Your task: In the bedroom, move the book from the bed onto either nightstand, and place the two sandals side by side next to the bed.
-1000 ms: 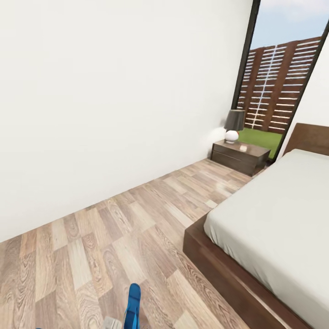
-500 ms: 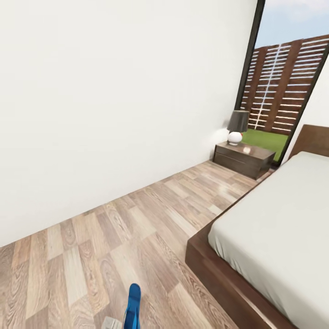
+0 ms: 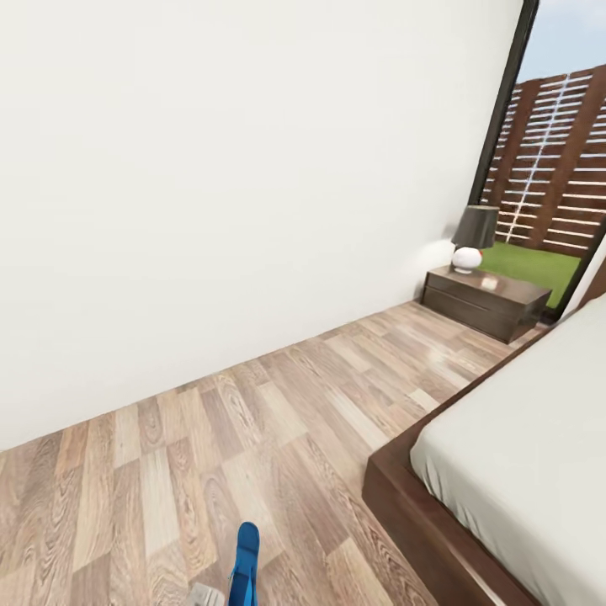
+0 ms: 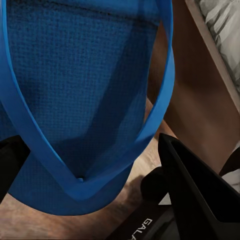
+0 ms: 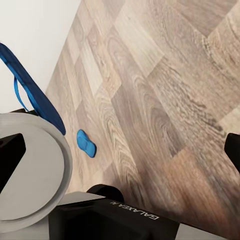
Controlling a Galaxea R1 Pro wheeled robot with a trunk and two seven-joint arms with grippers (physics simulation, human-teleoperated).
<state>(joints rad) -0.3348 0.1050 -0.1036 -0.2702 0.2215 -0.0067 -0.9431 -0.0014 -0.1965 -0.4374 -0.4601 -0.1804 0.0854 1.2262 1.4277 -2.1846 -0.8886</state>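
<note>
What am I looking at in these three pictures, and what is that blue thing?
These are simulator renders from a wheeled robot with two arms. The head view looks down a bedroom: wood floor, a bed on the right, a nightstand with a lamp by the window. The blue thing at the bottom is a sandal. The left wrist view looks along the left gripper: the same sandal sits between its fingers, apparently held. The right wrist view looks past the right gripper, open and empty, to the floor, where a second sandal lies.
</note>
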